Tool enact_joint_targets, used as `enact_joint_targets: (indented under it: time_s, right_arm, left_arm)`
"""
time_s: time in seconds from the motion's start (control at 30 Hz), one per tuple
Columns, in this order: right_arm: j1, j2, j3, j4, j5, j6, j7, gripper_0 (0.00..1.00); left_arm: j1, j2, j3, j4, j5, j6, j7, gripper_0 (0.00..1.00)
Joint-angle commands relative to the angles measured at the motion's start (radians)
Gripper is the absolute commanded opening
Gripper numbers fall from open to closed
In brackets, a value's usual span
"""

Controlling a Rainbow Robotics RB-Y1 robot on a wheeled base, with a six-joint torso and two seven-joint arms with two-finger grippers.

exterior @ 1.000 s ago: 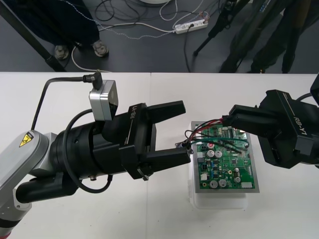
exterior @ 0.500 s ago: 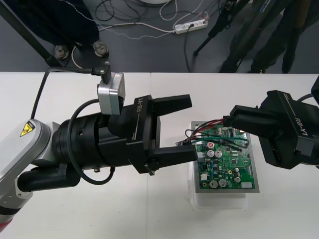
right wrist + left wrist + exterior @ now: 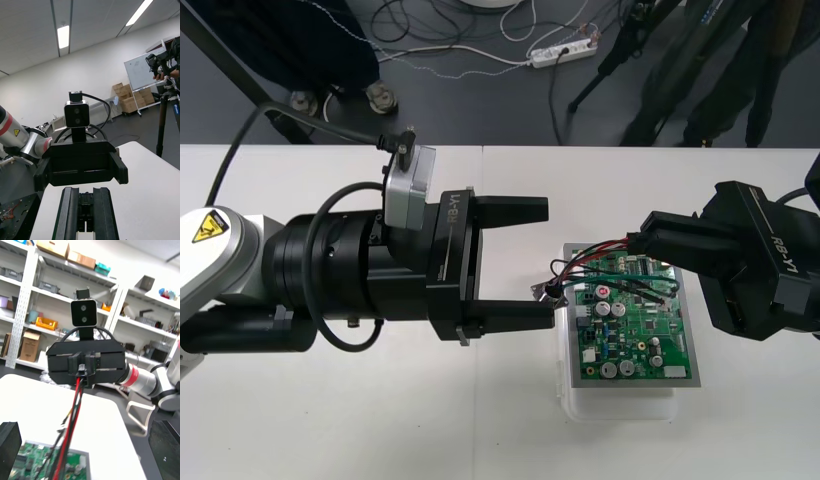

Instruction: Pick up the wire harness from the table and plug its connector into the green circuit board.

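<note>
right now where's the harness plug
The plug is pinched in the right tool, over the green circuit board's far edge; its wires trail across the board toward the left tool.

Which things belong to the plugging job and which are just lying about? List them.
Job: wire harness, held in the shut right gripper; green circuit board on its white base; open left gripper beside the board.
Lying about: power strip and loose cables on the floor beyond the table.
</note>
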Motion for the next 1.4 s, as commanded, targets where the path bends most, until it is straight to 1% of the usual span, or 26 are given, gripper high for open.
enact_joint_targets:
  time_s: [0.03, 0.23, 0.77, 1.0, 1.4]
  right_arm:
    - [0.013, 0.019, 0.004, -0.043, -0.013, 0.01, 0.029, 0.0]
    - [0.013, 0.03, 0.007, -0.052, -0.015, 0.01, 0.032, 0.0]
    - [0.018, 0.061, 0.015, -0.06, -0.019, 0.015, 0.049, 0.0]
    - [0.018, 0.111, 0.028, -0.058, -0.002, 0.021, 0.063, 0.0]
    - [0.041, 0.136, 0.111, -0.058, -0.001, 0.061, 0.097, 0.0]
  left_arm:
    - [-0.077, 0.072, -0.017, -0.04, -0.005, 0.045, -0.046, 1.0]
    - [-0.097, 0.086, -0.017, -0.042, -0.005, 0.045, -0.051, 1.0]
    - [-0.1, 0.083, -0.018, -0.043, -0.005, 0.052, -0.071, 1.0]
    - [-0.103, 0.069, -0.017, -0.043, -0.004, 0.052, -0.073, 1.0]
    - [-0.114, 0.048, -0.018, -0.043, -0.004, 0.055, -0.071, 1.0]
